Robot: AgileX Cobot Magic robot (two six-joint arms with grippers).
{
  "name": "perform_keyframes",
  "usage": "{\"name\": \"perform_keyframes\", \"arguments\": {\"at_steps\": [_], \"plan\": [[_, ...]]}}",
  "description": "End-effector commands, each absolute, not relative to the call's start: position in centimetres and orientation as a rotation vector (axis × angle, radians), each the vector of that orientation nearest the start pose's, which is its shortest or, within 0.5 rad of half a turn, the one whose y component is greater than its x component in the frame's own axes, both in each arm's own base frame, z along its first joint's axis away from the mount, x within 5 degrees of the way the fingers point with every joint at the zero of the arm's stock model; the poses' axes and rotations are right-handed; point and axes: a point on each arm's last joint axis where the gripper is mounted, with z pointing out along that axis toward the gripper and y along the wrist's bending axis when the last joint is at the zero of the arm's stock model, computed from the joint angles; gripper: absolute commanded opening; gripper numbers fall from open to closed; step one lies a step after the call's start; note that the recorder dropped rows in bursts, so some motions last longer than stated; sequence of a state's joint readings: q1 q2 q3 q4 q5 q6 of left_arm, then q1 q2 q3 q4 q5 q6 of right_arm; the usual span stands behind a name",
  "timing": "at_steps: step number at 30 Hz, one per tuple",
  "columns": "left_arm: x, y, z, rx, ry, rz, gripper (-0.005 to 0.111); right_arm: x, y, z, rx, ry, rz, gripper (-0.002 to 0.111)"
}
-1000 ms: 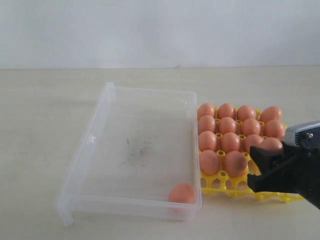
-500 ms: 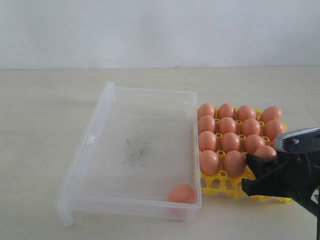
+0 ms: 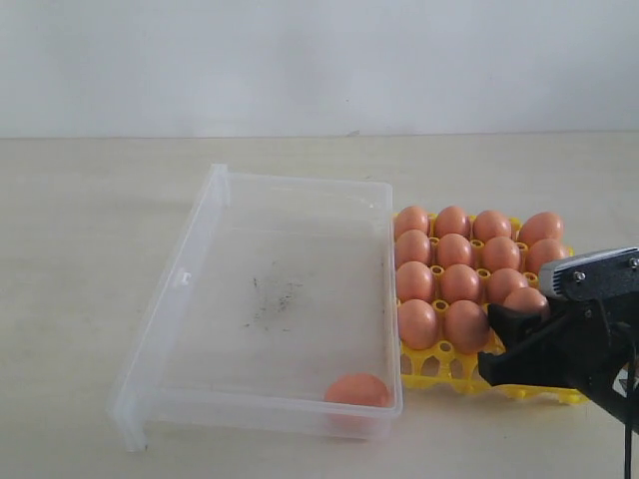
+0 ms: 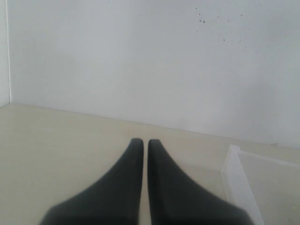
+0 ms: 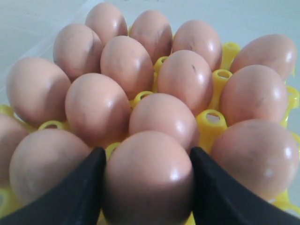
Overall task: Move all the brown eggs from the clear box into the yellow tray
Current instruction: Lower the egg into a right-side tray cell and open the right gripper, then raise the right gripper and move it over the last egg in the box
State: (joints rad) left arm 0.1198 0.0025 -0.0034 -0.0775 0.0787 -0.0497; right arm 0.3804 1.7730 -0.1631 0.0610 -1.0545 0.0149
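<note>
Nearest me, the right end effector [image 5: 146,160] is clamped on a brown egg [image 3: 525,299], poised over the near right part of the yellow tray [image 3: 451,375]. My main worry is contact. In the right wrist view the seated eggs [image 5: 161,117] are packed shoulder to shoulder just beyond the one I hold, so a descent off the cup's centre could knock it against a neighbour or perch it on a raised post, where it would roll on release. The fingers [image 5: 70,199] also have little gap to spread into, and opening too far could nudge the eggs on either side. The cups along the tray's near edge look empty, so the open room is on that side. Just left of it, the last egg [image 3: 356,389] lies in the clear box [image 3: 185,279], tucked into the near right corner against the low wall. That leaves scant room for a finger, and the light box may slide if pushed. The left end effector [image 4: 141,145] has its fingers pressed together on nothing, over bare desk [image 3: 90,200] beside a box corner. Beyond, the desk runs open to the wall [image 3: 319,60].
</note>
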Motion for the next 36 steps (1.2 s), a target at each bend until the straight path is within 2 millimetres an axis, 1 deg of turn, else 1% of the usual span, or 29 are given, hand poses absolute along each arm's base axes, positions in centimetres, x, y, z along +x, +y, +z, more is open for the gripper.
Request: {"name": "perform_keyframes", "arguments": {"at_steps": [1, 3, 5, 6, 13, 16, 18, 20, 21, 22, 23, 24, 25, 26, 27, 28, 29, 30, 31, 32, 33, 36], "plan": [[5.6, 0.6, 20.6, -0.199, 1.547, -0.026, 0.004, 19.6, 7.4, 9.9, -0.337, 2.038, 0.215, 0.037], [5.6, 0.6, 20.6, -0.199, 1.547, -0.026, 0.004, 19.6, 7.4, 9.9, -0.338, 2.043, 0.215, 0.048], [5.6, 0.6, 20.6, -0.199, 1.547, -0.026, 0.004, 19.6, 7.4, 9.9, -0.338, 2.043, 0.215, 0.055], [5.6, 0.6, 20.6, -0.199, 1.547, -0.026, 0.004, 19.6, 7.4, 9.9, -0.338, 2.043, 0.215, 0.056], [5.6, 0.6, 20.6, -0.199, 1.547, -0.026, 0.004, 19.6, 7.4, 10.1, -0.333, 2.012, 0.219, 0.057], [5.6, 0.6, 20.6, -0.199, 1.547, -0.026, 0.004, 19.8, 7.5, 10.5, -0.326, 1.97, 0.225, 0.057], [5.6, 0.6, 20.6, -0.199, 1.547, -0.026, 0.004, 19.8, 7.5, 11.2, -0.32, 1.938, 0.23, 0.057], [5.6, 0.6, 20.6, -0.199, 1.547, -0.026, 0.004, 19.7, 7.5, 12.3, -0.313, 1.906, 0.237, 0.057], [5.6, 0.6, 20.6, -0.199, 1.547, -0.026, 0.004, 19.6, 7.4, 13.4, -0.306, 1.873, 0.244, 0.057], [5.6, 0.6, 20.6, -0.199, 1.547, -0.026, 0.004, 19.5, 7.4, 13.9, -0.302, 1.855, 0.247, 0.057], [5.6, 0.6, 20.6, -0.199, 1.547, -0.026, 0.004, 19.3, 7.5, 15.0, -0.272, 1.823, 0.289, 0.057], [5.6, 0.6, 20.6, -0.199, 1.547, -0.026, 0.004, 19.0, 7.8, 16.2, -0.255, 1.773, 0.374, 0.052], [5.6, 0.6, 20.6, -0.199, 1.547, -0.026, 0.004, 18.7, 8.5, 17.3, -0.301, 1.724, 0.466, 0.043], [5.6, 0.6, 20.6, -0.199, 1.547, -0.026, 0.004, 18.3, 9.6, 18.7, -0.376, 1.677, 0.591, 0.024], [5.6, 0.6, 20.6, -0.199, 1.547, -0.026, 0.004, 18.4, 10.5, 20.2, -0.438, 1.645, 0.683, 0.001], [5.6, 0.6, 20.6, -0.199, 1.547, -0.026, 0.004, 18.8, 11.8, 22.1, -0.51, 1.645, 0.796, 0.0], [5.6, 0.6, 20.6, -0.199, 1.547, -0.026, 0.004, 19.3, 12.5, 23.5, -0.544, 1.674, 0.869, 0.0], [5.6, 0.6, 20.6, -0.199, 1.547, -0.026, 0.004, 20.1, 13.6, 25.5, -0.641, 1.683, 0.909, 0.0], [5.6, 0.6, 20.6, -0.199, 1.547, -0.026, 0.004, 20.7, 14.5, 26.7, -0.7, 1.727, 0.91, 0.0], [5.6, 0.6, 20.6, -0.199, 1.547, -0.026, 0.004, 21.6, 15.5, 28.5, -0.74, 1.749, 0.863, 0.0], [5.6, 0.6, 20.6, -0.199, 1.547, -0.026, 0.004, 21.9, 16.2, 29.7, -0.804, 1.732, 0.813, 0.0], [5.6, 0.6, 20.6, -0.199, 1.547, -0.026, 0.004, 23.1, 17.6, 32.4, -0.868, 1.726, 0.588, 0.0]]}}
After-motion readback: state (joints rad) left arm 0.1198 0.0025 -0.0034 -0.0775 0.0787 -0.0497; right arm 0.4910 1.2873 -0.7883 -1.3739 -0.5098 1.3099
